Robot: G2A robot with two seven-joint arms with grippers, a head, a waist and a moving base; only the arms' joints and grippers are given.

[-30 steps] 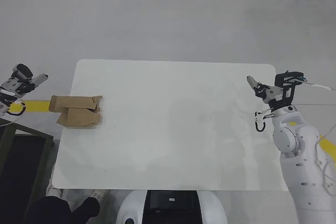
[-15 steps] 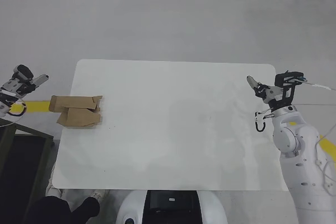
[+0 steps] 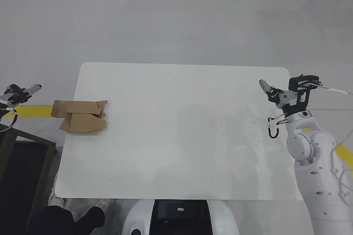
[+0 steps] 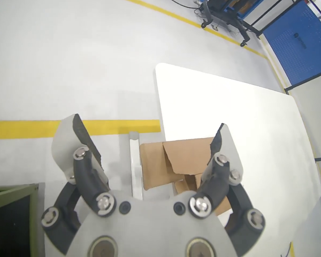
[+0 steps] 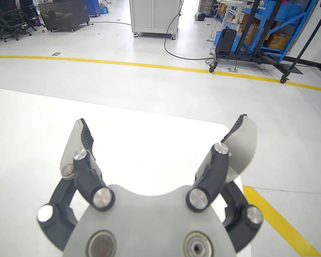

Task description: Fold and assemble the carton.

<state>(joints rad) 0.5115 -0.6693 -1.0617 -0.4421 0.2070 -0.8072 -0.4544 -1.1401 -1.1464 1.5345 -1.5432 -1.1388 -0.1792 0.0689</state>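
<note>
Carton (image 3: 81, 116) first: from my seat I see it lying flat and brown at the table's (image 3: 194, 147) left edge, part of it jutting out past that edge, with neither gripper touching it.

My left gripper (image 4: 147, 124) has its fingers spread wide and nothing between them. It hangs off the table, out over the grey floor beyond the left edge (image 3: 20, 91), apart from the carton (image 4: 176, 161), which lies just ahead of its fingertips. A yellow floor line (image 4: 69, 128) runs beneath it, and a dark green bin (image 4: 13, 215) stands close by.

My right gripper (image 5: 162, 120) is equally wide open and empty. It sits over the far right corner of the table (image 5: 136, 140), well apart from the carton, on the opposite side (image 3: 270, 91).
</note>
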